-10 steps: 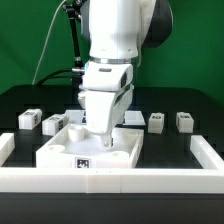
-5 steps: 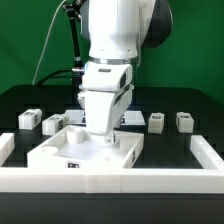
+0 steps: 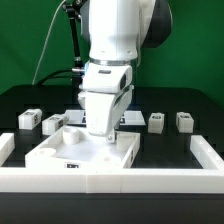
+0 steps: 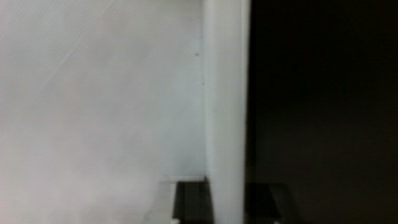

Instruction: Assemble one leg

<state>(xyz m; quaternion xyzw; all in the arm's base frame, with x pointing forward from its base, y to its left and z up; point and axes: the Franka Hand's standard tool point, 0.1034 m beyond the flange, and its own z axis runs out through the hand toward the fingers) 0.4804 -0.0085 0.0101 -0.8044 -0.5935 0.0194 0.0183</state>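
Note:
Four small white legs with tags lie on the black table: two at the exterior view's left (image 3: pixel 28 120) (image 3: pixel 52 125) and two at its right (image 3: pixel 157 121) (image 3: pixel 184 121). My gripper (image 3: pixel 100 134) is nowhere near them. It reaches down into the big white square panel (image 3: pixel 60 152). In the wrist view the panel's thin upright wall (image 4: pixel 226 100) runs between my two dark fingers (image 4: pixel 191 205), which close on it from both sides. My gripper (image 4: pixel 228 192) holds no leg.
A low white rail (image 3: pixel 150 181) borders the table at the front, with side rails at the left (image 3: pixel 5 146) and right (image 3: pixel 211 151). The panel's front edge rests close against the front rail. A green backdrop stands behind.
The big white panel has slid slightly to the exterior view's left, mostly in the first half second. The gripper stays on it and the legs have not moved.

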